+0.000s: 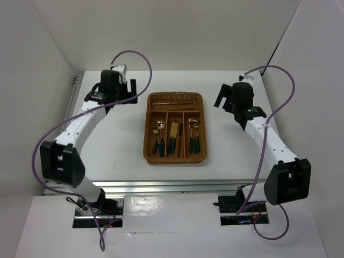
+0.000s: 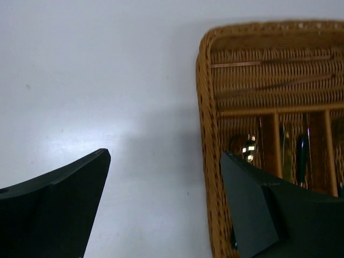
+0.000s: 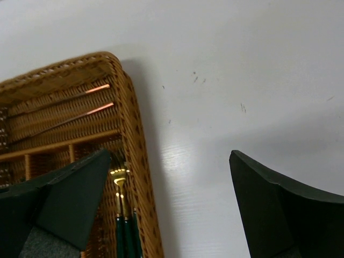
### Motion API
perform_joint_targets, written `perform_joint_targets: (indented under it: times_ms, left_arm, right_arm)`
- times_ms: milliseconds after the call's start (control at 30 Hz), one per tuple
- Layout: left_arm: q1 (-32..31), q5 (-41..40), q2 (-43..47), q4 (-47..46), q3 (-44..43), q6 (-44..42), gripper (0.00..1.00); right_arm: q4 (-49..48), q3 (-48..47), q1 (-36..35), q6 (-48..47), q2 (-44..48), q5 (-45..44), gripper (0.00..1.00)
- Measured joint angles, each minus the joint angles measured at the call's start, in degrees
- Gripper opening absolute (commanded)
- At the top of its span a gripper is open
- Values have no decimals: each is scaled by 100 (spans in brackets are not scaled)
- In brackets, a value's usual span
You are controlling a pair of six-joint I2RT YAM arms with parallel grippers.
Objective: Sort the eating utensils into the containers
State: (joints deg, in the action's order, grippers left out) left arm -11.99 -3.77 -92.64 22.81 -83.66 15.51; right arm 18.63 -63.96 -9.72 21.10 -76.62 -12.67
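— Where did the tray sit?
— The wicker tray (image 1: 147, 129) lay in the middle of the table (image 1: 118, 145), long slots running away from the bases, with open surface on either side.
— And the arms?
— The left gripper (image 2: 164, 156) and right gripper (image 3: 170, 154) flanked its far corners, equally near, fingers apart and empty. The cutlery (image 1: 174, 137) lay lengthwise in the slots, inboard of both, and the chopsticks (image 1: 174, 103) lay crosswise.

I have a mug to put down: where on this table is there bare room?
Bare table lies either side of the wicker tray, toward its near half, and along its near rim. Crowded: beside its far corners, where the open left gripper and right gripper hang, and its slots, all holding utensils.
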Motion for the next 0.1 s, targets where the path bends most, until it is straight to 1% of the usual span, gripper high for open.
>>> perform_joint_targets:
  times_ms: [33,100]
  left_arm:
    - [11,0,317,-35,398,-4,99]
    - [-26,-2,789,-179,916,-20,100]
  right_arm:
    - [-22,109,0,-2,0,-7,100]
    - [-42,289,0,-2,-4,-11,100]
